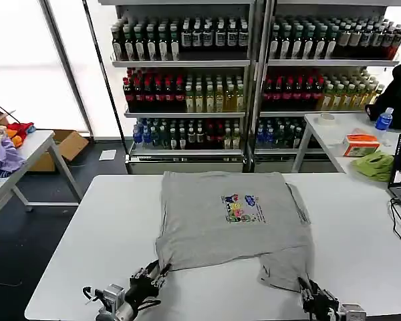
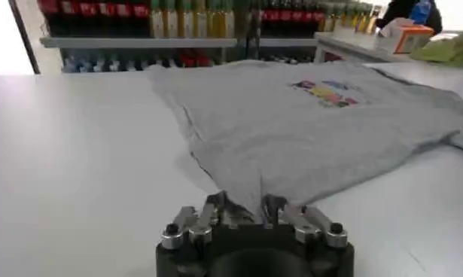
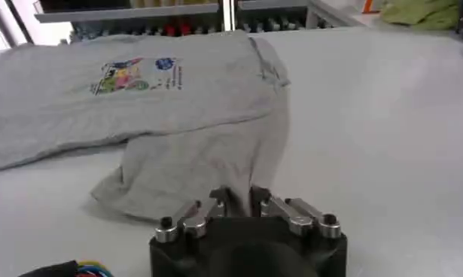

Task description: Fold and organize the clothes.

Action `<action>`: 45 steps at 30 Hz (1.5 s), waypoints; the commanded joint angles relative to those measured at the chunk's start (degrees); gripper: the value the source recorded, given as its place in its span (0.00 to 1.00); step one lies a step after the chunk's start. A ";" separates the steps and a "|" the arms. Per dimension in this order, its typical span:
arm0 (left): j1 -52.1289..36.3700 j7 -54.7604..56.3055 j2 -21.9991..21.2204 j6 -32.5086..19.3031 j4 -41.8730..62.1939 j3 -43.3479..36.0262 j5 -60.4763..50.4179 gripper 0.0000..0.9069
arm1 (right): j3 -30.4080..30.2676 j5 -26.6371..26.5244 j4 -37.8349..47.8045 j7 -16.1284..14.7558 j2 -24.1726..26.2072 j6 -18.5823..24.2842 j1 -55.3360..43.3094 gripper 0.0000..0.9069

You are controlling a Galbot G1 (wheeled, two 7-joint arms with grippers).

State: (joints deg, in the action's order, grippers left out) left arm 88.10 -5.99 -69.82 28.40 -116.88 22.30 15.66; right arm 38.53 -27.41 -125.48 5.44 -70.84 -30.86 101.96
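White tabletop (image 1: 361, 227), T-shirt (image 1: 227, 221) spread flat just ahead of both grippers. Near hem is pinched by left gripper (image 2: 242, 213) and right gripper (image 3: 239, 202). Soft, floppy stuff, best held at corners.

The head view looks forward and down over the white table (image 1: 87, 221) toward the drink shelves (image 1: 254, 80). Both wrist views sit low at the table's near edge, facing the shelves, sharing the grey T-shirt (image 2: 314, 120).

Shelves of bottled drinks (image 1: 187, 93) stand behind a white table (image 1: 93, 227). Right of the shelves, a lime-green cloth (image 1: 375, 164) and an orange box (image 1: 361, 144) sit.
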 commanded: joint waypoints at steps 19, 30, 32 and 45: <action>13.81 1.35 0.88 1.74 -16.33 11.15 1.89 0.01 | 2.31 -8.91 -9.18 -1.68 4.87 3.31 11.43 0.00; 28.37 1.00 3.24 2.65 -23.19 16.61 -3.10 0.01 | 4.86 -8.71 -14.79 -5.46 9.30 2.44 19.41 0.00; 28.50 0.73 3.79 3.33 -24.04 17.41 -3.95 0.01 | 4.82 -9.57 -14.96 -7.32 9.84 3.88 19.31 0.00; 11.81 -0.01 12.14 4.62 -17.42 17.56 6.21 0.01 | 1.07 -18.29 -10.06 -4.95 6.30 12.09 -3.92 0.00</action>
State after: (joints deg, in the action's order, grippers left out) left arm 108.95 -6.23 -63.53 31.90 -138.03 38.78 13.19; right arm 40.99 -41.61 -137.21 -0.24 -63.73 -21.52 108.84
